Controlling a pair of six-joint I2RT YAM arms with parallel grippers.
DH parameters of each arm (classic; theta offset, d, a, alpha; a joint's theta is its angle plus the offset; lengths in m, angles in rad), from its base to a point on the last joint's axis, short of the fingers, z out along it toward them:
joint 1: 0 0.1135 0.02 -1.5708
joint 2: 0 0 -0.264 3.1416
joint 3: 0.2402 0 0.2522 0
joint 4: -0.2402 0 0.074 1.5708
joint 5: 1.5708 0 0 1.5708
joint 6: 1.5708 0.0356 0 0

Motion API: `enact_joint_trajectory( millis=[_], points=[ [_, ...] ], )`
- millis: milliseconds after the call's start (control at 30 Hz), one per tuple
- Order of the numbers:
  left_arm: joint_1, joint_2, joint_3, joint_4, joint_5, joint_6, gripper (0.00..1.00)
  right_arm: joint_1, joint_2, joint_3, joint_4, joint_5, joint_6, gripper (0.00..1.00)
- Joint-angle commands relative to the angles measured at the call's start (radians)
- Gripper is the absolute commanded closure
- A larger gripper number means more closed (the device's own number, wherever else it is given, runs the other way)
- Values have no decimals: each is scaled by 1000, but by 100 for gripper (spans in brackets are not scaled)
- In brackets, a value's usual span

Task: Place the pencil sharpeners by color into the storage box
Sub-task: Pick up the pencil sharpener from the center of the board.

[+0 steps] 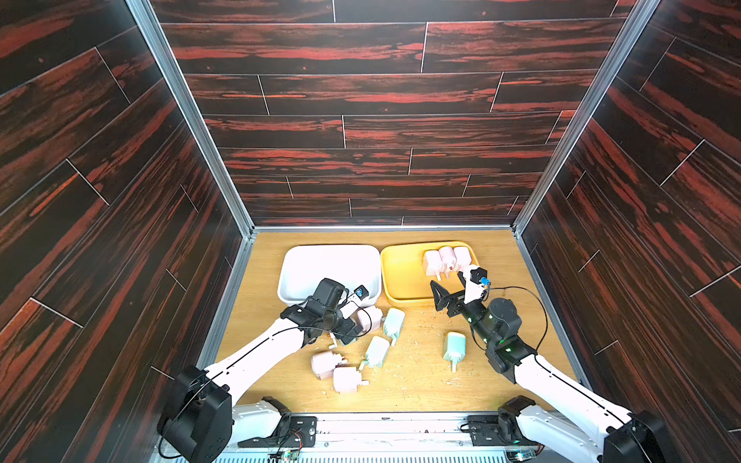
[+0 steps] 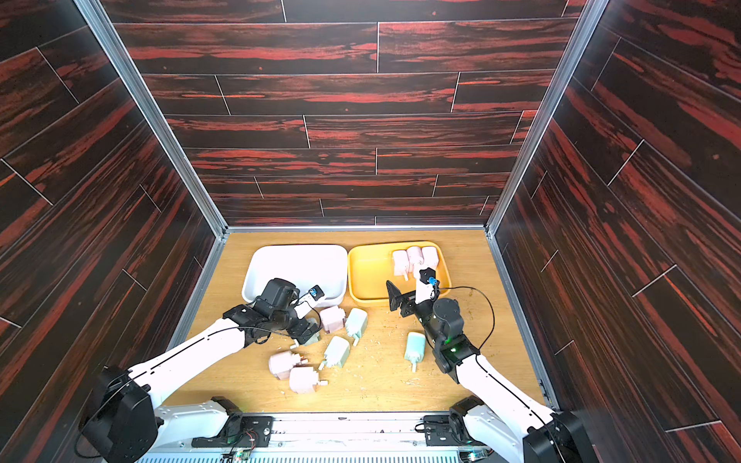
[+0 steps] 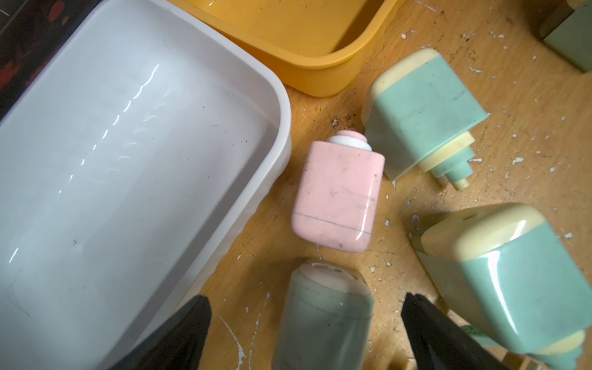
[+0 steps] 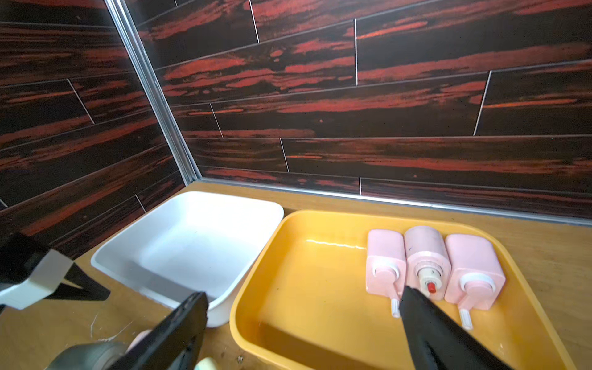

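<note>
While three pink sharpeners (image 4: 435, 266) lie side by side in the yellow tray (image 1: 397, 276) and the white tray (image 1: 304, 276) holds none, seven remain on the bench (image 1: 421, 373) — left pincer (image 3: 304, 330) spread above a green sharpener (image 3: 323, 317), right pincer (image 4: 304, 320) open, empty.

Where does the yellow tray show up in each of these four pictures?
Top views: yellow tray at the far side of the table, right of the white tray, three pink sharpeners in it.
Left wrist: only a corner, along the upper edge.
Right wrist: fills the lower right, the three pink sharpeners side by side inside.
Shared landmark: the white tray, right next to it in every view.
</note>
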Motion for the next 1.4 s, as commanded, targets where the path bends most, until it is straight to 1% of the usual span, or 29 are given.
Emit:
enact_joint_trajectory(
  millis=[0, 167, 267, 367, 433, 633, 767, 867, 1000, 1100, 1367],
  points=[
    [16, 45, 30, 18, 60, 97, 1, -3, -28, 24, -81, 10, 24, 2],
    [17, 129, 77, 0, 77, 134, 4, -2, -29, 31, -104, 42, 20, 2],
    [16, 146, 104, -33, 124, 156, 8, -3, -24, 31, -106, 73, 16, 2],
    [16, 146, 92, -14, 167, 165, 8, -3, -12, 35, -111, 82, 15, 2],
    [15, 151, 77, 19, 166, 164, 8, -3, -4, 40, -115, 86, 11, 2],
    [13, 168, 84, 29, 136, 158, 9, -3, 5, 46, -123, 103, 5, 2],
    [0, 170, 77, 45, 143, 157, 14, -3, 10, 46, -125, 115, 2, 2],
    [-6, 174, 71, 56, 134, 158, 16, -3, 16, 50, -130, 121, 3, 2],
    [-13, 180, 71, 54, 143, 163, 22, -3, 22, 51, -132, 120, 5, 2],
    [-14, 181, 63, 61, 141, 169, 23, -3, 25, 53, -136, 123, 4, 2],
    [-24, 196, 84, -15, 105, 188, 32, -3, 35, 60, -146, 130, 6, 2]
  ],
)
